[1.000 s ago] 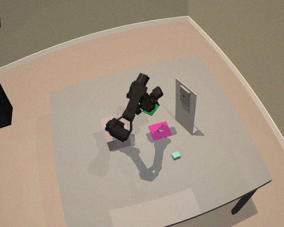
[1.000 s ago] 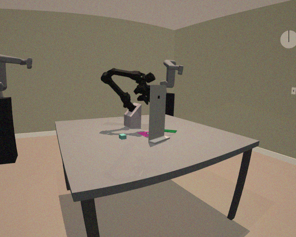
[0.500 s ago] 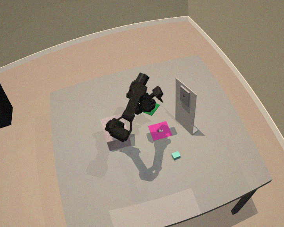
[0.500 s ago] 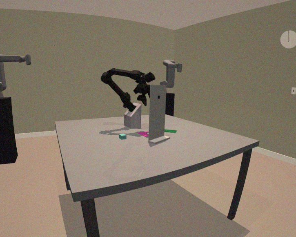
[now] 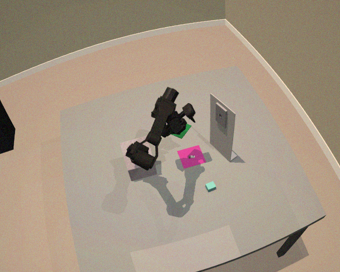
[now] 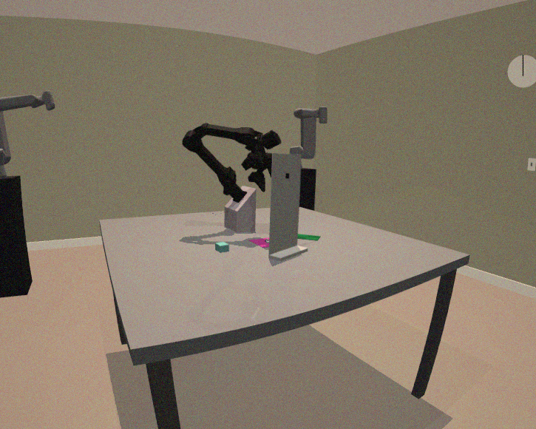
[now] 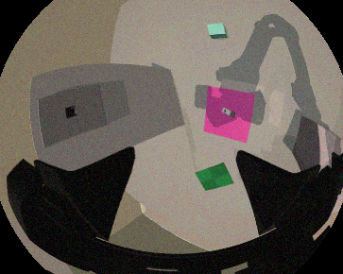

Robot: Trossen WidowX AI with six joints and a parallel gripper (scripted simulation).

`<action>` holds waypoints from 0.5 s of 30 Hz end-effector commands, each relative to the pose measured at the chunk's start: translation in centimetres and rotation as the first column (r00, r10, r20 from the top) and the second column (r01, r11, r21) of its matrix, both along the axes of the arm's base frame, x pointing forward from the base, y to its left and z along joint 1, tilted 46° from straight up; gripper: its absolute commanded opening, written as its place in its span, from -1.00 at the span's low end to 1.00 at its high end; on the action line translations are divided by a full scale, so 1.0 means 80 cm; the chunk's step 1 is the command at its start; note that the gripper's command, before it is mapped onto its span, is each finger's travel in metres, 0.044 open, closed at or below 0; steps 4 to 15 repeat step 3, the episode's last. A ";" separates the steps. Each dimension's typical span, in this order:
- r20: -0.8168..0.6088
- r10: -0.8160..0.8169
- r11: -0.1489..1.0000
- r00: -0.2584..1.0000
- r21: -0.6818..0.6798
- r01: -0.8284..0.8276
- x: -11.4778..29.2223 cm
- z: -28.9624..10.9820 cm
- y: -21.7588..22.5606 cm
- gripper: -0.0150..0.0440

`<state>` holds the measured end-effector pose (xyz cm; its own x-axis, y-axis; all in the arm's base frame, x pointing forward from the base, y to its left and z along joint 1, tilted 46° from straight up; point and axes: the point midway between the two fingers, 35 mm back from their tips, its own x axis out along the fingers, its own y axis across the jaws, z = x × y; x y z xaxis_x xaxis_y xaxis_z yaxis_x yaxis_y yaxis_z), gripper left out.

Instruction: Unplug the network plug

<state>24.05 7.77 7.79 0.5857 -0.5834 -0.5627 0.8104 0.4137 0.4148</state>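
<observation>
The small grey-white plug [image 5: 191,156] [image 7: 228,112] lies on the table inside the magenta square [image 5: 183,153] [image 7: 225,133], near its middle. The upright grey panel [image 5: 222,141] [image 6: 284,211] [image 7: 154,101] stands to one side, and its socket [image 5: 220,116] [image 7: 71,111] shows as an empty dark opening. My gripper [image 7: 188,154] is wide open with nothing between its fingers. It hangs high above the table, clear of the plug, the square and the panel. In the exterior view the panel hides part of my gripper.
A green patch [image 5: 181,134] [image 6: 310,237] [image 7: 214,177] lies flat beyond the magenta square. A small teal block [image 5: 210,185] [image 6: 221,247] [image 7: 216,30] sits on the other side of that square. My arm stands on a pale pink base block [image 5: 142,174] [image 6: 245,220].
</observation>
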 end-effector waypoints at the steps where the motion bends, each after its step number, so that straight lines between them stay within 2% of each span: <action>1: 0.007 -0.003 1.000 1.000 0.002 0.003 0.000 0.001 0.000 1.00; 15: 0.007 -0.003 1.000 1.000 0.002 0.003 0.000 0.001 0.000 1.00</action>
